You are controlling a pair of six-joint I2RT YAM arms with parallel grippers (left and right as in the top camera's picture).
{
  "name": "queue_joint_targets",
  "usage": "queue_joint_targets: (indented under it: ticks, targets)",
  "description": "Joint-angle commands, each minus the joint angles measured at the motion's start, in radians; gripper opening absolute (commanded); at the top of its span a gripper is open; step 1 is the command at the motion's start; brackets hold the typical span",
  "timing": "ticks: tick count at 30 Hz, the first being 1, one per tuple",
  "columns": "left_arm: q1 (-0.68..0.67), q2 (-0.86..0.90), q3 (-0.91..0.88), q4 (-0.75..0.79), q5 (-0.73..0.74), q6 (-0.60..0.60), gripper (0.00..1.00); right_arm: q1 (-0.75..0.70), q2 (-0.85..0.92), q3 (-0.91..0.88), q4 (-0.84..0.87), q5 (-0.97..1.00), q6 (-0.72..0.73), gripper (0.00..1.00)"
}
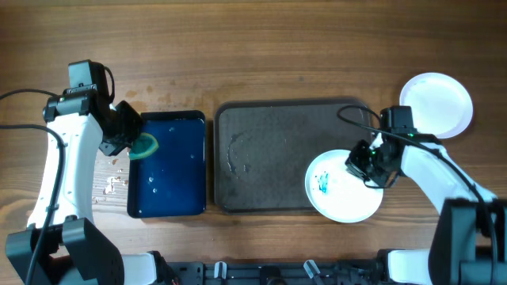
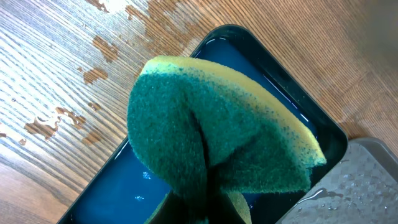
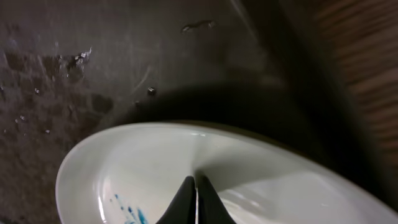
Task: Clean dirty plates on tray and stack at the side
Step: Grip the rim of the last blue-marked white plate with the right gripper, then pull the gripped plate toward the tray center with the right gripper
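Right arm: reaches in from the worktop's [image 1: 277, 55] near right corner, wrist turned toward the tray [image 1: 261, 158]. Right tool [image 1: 367, 163] is shut over the inside of the dirty plate [image 1: 341, 198].

Dirty plate: white, with teal marks [image 1: 322, 184] left of centre. It sits at the tray's near right corner and overhangs the near rim.

Left arm: bent over the left edge of the blue basin [image 1: 178, 170]. Left tool [image 1: 129, 142] grasps a folded green-and-yellow sponge [image 1: 146, 146].

Toward the worktop's far right edge: an unmarked white plate [image 1: 437, 104], off the tray.

A robotics lab bench: two robot arms [image 1: 57, 170] at a wooden table [image 1: 277, 47] holding tray [image 1: 261, 170] and basin [image 1: 207, 162].
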Motion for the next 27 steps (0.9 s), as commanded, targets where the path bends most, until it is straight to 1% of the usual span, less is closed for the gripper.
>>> queue_joint_targets:
  ticks: [1, 7, 11, 14, 20, 22, 23, 25, 27]
  targets:
    - [-0.004, 0.005, 0.014, 0.002, 0.001, 0.016, 0.04, 0.033, 0.105, -0.001, 0.068, -0.070, -0.042, 0.05]
    - [-0.004, 0.005, 0.014, -0.004, 0.001, 0.016, 0.04, 0.072, 0.147, 0.025, 0.170, -0.119, -0.040, 0.05]
    - [-0.004, 0.005, 0.014, -0.005, 0.001, 0.016, 0.04, 0.101, 0.147, 0.084, 0.200, -0.126, -0.115, 0.05]
    - [-0.004, 0.005, 0.014, -0.005, 0.001, 0.016, 0.04, 0.119, 0.147, 0.137, 0.201, -0.126, -0.168, 0.05]
    - [-0.004, 0.005, 0.014, -0.012, 0.001, 0.016, 0.04, 0.162, 0.147, 0.235, 0.176, -0.126, -0.219, 0.05]
    - [-0.004, 0.005, 0.014, -0.012, 0.001, 0.016, 0.04, 0.175, 0.147, 0.269, 0.130, -0.124, -0.263, 0.05]
    - [-0.004, 0.005, 0.014, -0.013, 0.001, 0.016, 0.04, 0.181, 0.147, 0.304, 0.071, -0.111, -0.285, 0.05]
    - [-0.004, 0.005, 0.014, -0.016, 0.001, 0.016, 0.04, 0.187, 0.146, 0.388, -0.069, -0.038, -0.301, 0.05]
    - [-0.004, 0.005, 0.014, -0.016, 0.001, 0.016, 0.04, 0.187, 0.143, 0.501, -0.259, 0.085, -0.297, 0.05]
